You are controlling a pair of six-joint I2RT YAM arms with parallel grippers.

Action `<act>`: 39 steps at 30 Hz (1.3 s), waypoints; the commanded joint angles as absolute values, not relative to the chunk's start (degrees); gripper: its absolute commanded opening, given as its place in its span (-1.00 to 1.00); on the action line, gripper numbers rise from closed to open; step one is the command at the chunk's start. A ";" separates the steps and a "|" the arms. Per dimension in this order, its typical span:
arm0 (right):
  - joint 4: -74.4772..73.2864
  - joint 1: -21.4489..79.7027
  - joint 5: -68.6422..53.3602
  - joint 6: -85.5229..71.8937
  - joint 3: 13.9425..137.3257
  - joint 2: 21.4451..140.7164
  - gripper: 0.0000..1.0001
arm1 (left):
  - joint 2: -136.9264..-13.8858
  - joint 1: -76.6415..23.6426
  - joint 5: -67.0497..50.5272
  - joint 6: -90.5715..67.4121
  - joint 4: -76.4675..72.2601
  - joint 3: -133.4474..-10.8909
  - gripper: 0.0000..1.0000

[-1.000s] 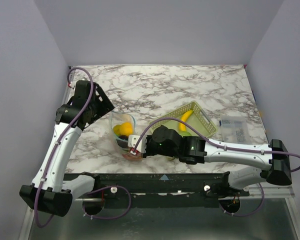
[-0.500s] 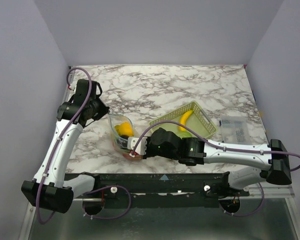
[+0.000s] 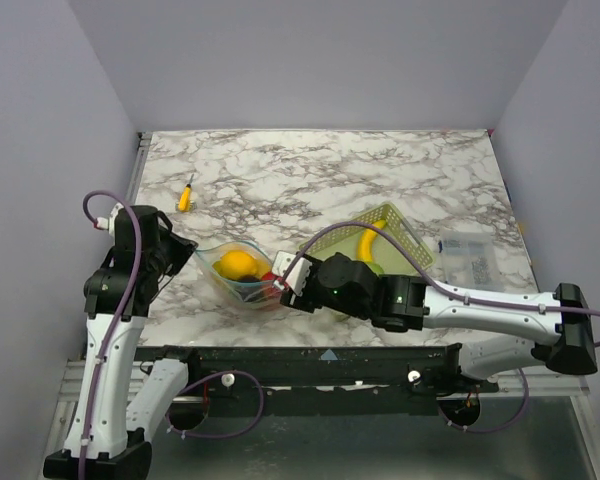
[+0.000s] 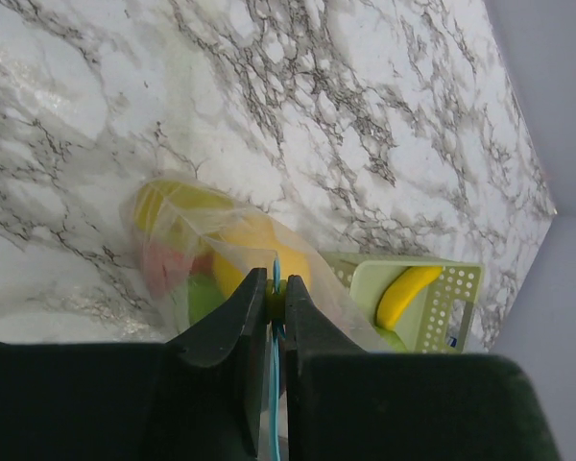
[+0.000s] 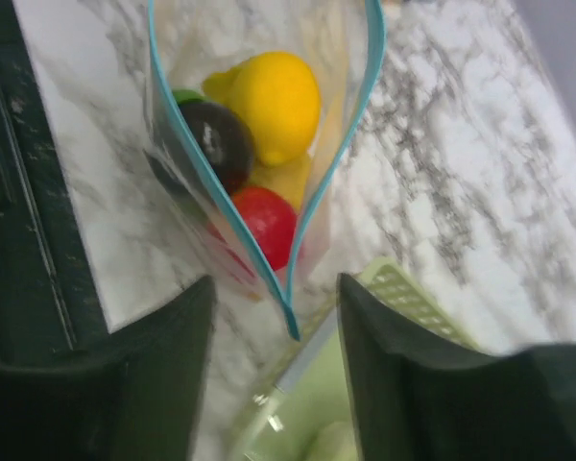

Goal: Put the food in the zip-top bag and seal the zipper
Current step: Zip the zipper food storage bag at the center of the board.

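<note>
The clear zip-top bag (image 3: 220,283) lies on the marble with its mouth gaping, and food sits inside: a yellow lemon (image 5: 274,101), a red piece (image 5: 266,223) and a dark one (image 5: 217,140). My left gripper (image 4: 276,286) is shut on the light-blue zipper (image 4: 273,403) at the bag's left end (image 3: 183,252). My right gripper (image 5: 276,288) is open at the other end (image 3: 285,283). The zipper's corner (image 5: 282,312) hangs free between its fingers. A yellow banana (image 3: 368,240) lies in the basket. A small orange-yellow-handled tool (image 3: 185,196) lies at the back left.
The yellow-green mesh basket (image 3: 405,235) stands just right of the bag, under my right wrist. A flat printed clear packet (image 3: 467,258) lies near the right edge. The black rail with the arm bases (image 3: 320,360) runs along the near edge.
My left arm swung toward the near edge and its gripper shut on the bag's left end, pulling the bag over. My right gripper opened and let go of the corner. The small tool came into view.
</note>
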State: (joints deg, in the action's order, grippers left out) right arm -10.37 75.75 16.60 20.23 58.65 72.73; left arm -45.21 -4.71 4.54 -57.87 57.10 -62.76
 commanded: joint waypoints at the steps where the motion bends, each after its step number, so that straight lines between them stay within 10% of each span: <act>1: -12.81 75.63 9.82 3.06 67.50 76.06 0.43 | -44.15 -4.13 0.71 -63.26 55.39 -60.42 -1.00; 4: -17.10 75.63 5.40 0.62 76.02 81.56 0.99 | -43.35 -4.13 1.43 -63.71 56.79 -61.03 -1.00; 15: -18.23 74.76 6.15 8.83 101.85 102.24 1.00 | -42.09 -4.17 1.43 -64.51 58.18 -62.36 -1.00; 27: -12.79 73.33 12.21 19.29 101.58 108.92 0.99 | -40.47 -4.15 0.34 -64.86 57.55 -63.34 -1.00; 32: -13.45 72.84 10.84 19.05 101.77 109.88 0.66 | -40.19 -4.18 0.65 -64.69 57.58 -63.35 -1.00; 39: -12.66 70.82 6.07 15.08 99.55 108.66 -0.54 | -39.90 -4.13 1.32 -63.52 56.48 -63.70 -1.00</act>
